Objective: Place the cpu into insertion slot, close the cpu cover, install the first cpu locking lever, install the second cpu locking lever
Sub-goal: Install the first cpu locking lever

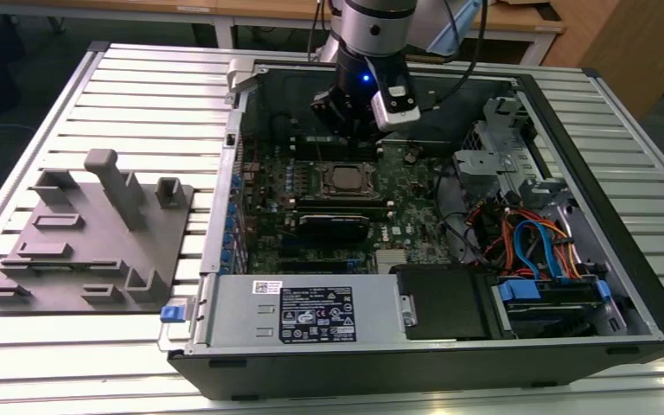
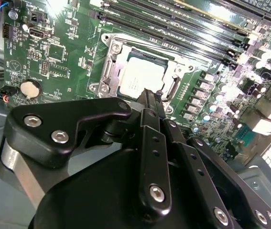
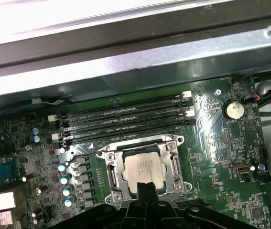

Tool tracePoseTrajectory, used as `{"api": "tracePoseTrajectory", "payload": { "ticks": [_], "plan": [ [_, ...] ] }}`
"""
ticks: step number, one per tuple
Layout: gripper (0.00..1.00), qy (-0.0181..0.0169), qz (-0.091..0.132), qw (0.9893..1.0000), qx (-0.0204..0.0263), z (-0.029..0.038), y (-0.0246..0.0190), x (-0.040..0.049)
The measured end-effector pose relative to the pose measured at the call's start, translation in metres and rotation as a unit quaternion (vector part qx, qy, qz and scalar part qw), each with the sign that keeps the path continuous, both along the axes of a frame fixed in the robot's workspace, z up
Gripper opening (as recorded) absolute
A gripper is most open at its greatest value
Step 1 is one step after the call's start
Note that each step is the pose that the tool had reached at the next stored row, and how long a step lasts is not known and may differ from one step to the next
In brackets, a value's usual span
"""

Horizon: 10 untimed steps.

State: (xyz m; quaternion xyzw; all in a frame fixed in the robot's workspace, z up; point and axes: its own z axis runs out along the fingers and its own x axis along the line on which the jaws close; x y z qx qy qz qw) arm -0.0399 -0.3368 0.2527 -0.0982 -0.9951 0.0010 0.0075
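The cpu [image 3: 147,168] [image 2: 142,78] [image 1: 344,180] lies flat in the insertion slot [image 3: 112,194] on the green motherboard, its silvery top showing. The cpu cover [image 3: 140,149] [image 2: 112,71] lies down around it as a metal frame. A thin wire locking lever [image 2: 170,90] runs along one side of the socket. My gripper [image 3: 145,188] [image 2: 149,95] [image 1: 353,143] hangs just above the socket's edge, fingers shut together with nothing between them. In the exterior view it sits at the far side of the socket.
Long black memory slots [image 3: 125,117] run beside the socket. The open computer case has a grey power supply box [image 1: 309,316] at its near side and cables [image 1: 534,242] at the exterior view's right. A grey parts fixture [image 1: 90,233] stands left of the case.
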Motion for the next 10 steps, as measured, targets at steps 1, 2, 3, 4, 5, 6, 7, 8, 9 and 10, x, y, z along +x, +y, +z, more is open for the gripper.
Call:
{"api": "tracePoseTrajectory", "payload": {
  "ticks": [1, 2, 3, 4, 5, 6, 7, 8, 9, 10],
  "plan": [
    [0.10, -0.0001, 0.000, 1.0000, 0.0000, 0.0000, 0.0000, 0.0000],
    [0.10, -0.0002, 0.000, 1.0000, 0.0001, 0.0000, 0.0000, 0.0000],
    [0.10, -0.0003, 0.000, 1.0000, 0.0001, 0.0000, 0.0000, 0.0000],
    [0.10, -0.0004, 0.000, 1.0000, 0.0001, -0.0001, 0.0000, 0.0000],
    [0.10, -0.0005, 0.000, 1.0000, 0.0001, 0.0000, 0.0000, 0.0000],
    [0.10, -0.0006, 0.000, 1.0000, 0.0000, 0.0000, 0.0000, 0.0000],
    [0.10, -0.0006, 0.000, 1.0000, 0.0000, 0.0000, 0.0000, 0.0000],
    [0.10, -0.0006, 0.001, 1.0000, 0.0000, 0.0000, 0.0000, -0.0001],
    [0.10, -0.0006, 0.003, 1.0000, 0.0000, 0.0000, 0.0000, -0.0002],
    [0.10, -0.0006, 0.007, 1.0000, 0.0000, 0.0000, 0.0000, -0.0003]
  ]
}}
